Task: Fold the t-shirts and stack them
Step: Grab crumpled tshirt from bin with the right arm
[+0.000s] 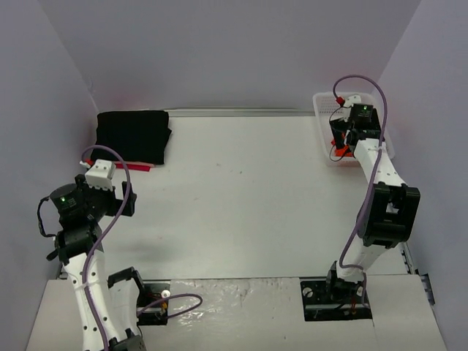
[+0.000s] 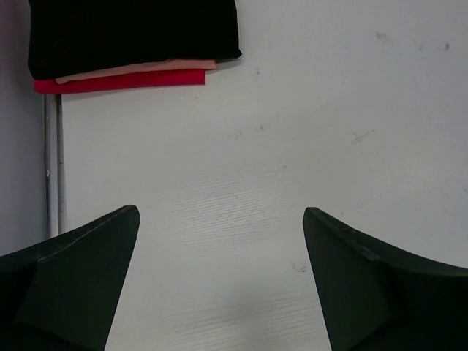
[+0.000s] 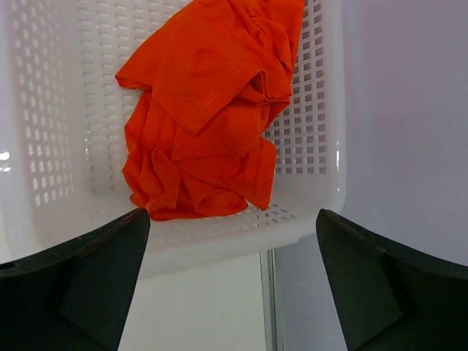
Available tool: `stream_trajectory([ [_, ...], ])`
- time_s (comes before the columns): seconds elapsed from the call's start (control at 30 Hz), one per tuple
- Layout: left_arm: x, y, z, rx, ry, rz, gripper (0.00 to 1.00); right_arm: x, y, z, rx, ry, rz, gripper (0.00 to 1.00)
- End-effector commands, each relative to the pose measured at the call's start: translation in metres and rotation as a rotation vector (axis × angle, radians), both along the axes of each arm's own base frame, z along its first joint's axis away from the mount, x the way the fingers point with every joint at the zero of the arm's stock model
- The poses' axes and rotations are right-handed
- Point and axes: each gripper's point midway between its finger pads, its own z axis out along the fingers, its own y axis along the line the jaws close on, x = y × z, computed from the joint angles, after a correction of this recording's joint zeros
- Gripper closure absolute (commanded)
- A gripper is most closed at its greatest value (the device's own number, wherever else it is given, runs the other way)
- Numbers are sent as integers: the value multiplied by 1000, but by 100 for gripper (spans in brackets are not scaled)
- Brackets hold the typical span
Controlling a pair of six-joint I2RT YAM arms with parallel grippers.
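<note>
Orange t-shirt lies crumpled in the basket below the right gripper, jaws wide and empty, likely for pickup; far left of the basket, black t-shirt sits folded atop pink-red t-shirt, left gripper also wide, empty.

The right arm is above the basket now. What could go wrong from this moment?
1. The orange t-shirt lies crumpled in the mesh basket; the open right gripper may pinch only one fold, or catch the mesh and lift the basket.
2. The black t-shirt covers the pink-red t-shirt unevenly; adding another may shift the stack.
</note>
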Motion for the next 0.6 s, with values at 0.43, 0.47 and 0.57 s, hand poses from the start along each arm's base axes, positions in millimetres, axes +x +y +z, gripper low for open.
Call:
stream_trajectory([
  [0.43,1,-1,5,3,-15,-14,6,59,-41,-137,97,246,-104,8],
  [0.47,1,0,5,2,-15,-10,6,58,-41,-141,98,261,-103,8],
  [0.57,1,1,5,1,-13,-9,6,57,-43,-154,106,285,-103,24],
])
